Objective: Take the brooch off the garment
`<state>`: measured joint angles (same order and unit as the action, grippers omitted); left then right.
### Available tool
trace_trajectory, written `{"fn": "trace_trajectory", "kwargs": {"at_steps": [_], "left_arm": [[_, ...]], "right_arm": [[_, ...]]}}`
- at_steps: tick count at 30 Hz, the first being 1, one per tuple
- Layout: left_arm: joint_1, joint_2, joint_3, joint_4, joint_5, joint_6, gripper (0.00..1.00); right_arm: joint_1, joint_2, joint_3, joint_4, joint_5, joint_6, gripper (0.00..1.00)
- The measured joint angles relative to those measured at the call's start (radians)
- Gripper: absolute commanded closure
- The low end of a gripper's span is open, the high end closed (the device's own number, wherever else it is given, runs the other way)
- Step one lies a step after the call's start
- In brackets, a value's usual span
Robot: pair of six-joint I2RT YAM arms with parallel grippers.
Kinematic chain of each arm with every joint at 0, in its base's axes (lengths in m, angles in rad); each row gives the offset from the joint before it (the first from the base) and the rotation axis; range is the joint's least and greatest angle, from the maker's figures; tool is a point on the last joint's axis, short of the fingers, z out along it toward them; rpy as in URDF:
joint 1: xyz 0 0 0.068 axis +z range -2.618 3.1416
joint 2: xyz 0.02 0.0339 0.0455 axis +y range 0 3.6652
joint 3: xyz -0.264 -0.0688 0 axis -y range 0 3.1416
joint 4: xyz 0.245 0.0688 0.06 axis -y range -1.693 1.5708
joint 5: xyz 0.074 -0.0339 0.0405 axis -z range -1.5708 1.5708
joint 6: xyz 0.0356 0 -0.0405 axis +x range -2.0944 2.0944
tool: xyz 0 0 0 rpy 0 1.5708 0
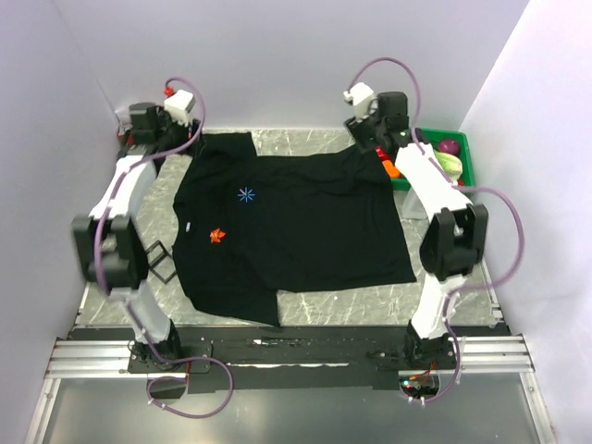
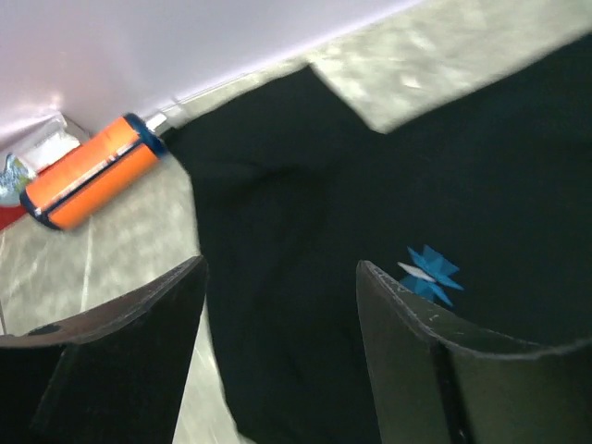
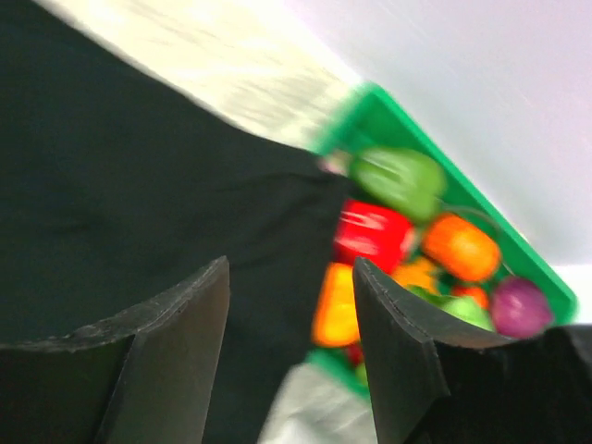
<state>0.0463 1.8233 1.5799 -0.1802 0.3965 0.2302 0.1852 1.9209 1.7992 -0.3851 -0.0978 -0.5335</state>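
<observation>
The garment [image 1: 296, 217], a large black shirt, lies spread flat on the marble table with a small blue starburst mark [image 1: 246, 194] on it. The brooch [image 1: 217, 236], a tiny orange ornament, sits on the cloth toward its left side and shows only in the top view. My left gripper [image 2: 277, 268] hangs open over the garment's [image 2: 296, 213] far left part, nothing between its fingers, with the starburst [image 2: 430, 273] just beside its right finger. My right gripper [image 3: 289, 264] is open and empty above the garment's [image 3: 139, 194] far right edge.
A green bin [image 1: 460, 157] of toy fruit stands at the back right, right next to the garment's edge [image 3: 398, 111]. An orange cylinder with a dark cap [image 2: 92, 171] lies at the back left by the wall. White walls close in three sides.
</observation>
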Motion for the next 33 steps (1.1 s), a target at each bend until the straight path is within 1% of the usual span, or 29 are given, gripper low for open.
{"fn": "trace_trajectory", "kwargs": {"at_steps": [2,6,7,9,11,15,17,20,24,28,33], "left_arm": [[0.0,-0.148,-0.116,-0.016,0.031,-0.008,0.29],[0.0,-0.396,-0.282,-0.067,0.141,0.014,0.3],[-0.003,-0.446,-0.325,-0.093,0.171,0.024,0.3],[-0.01,-0.486,-0.397,-0.134,0.208,0.046,0.31],[-0.023,-0.481,-0.465,-0.187,0.224,0.073,0.33],[-0.045,-0.375,-0.579,-0.282,0.209,0.123,0.32],[-0.06,-0.348,-0.617,-0.312,0.183,0.129,0.32],[-0.1,-0.34,-0.634,-0.315,0.138,0.141,0.32],[-0.153,-0.331,-0.634,-0.267,0.074,0.141,0.34],[-0.183,-0.275,-0.632,-0.224,-0.005,0.138,0.38],[-0.189,-0.184,-0.61,-0.225,-0.083,0.142,0.38]], "right_arm": [[0.058,-0.093,-0.06,-0.015,-0.038,0.025,0.37],[0.175,-0.266,-0.192,-0.027,-0.126,0.072,0.37],[0.202,-0.304,-0.235,-0.027,-0.146,0.082,0.37],[0.244,-0.355,-0.318,-0.037,-0.193,0.099,0.37],[0.269,-0.373,-0.399,-0.047,-0.229,0.108,0.38],[0.278,-0.372,-0.592,-0.076,-0.254,0.135,0.39],[0.278,-0.374,-0.674,-0.092,-0.25,0.15,0.39],[0.277,-0.393,-0.767,-0.117,-0.25,0.163,0.38],[0.277,-0.465,-0.81,-0.132,-0.251,0.17,0.38],[0.277,-0.527,-0.81,-0.124,-0.251,0.17,0.38],[0.277,-0.534,-0.81,-0.124,-0.248,0.168,0.38]]}}
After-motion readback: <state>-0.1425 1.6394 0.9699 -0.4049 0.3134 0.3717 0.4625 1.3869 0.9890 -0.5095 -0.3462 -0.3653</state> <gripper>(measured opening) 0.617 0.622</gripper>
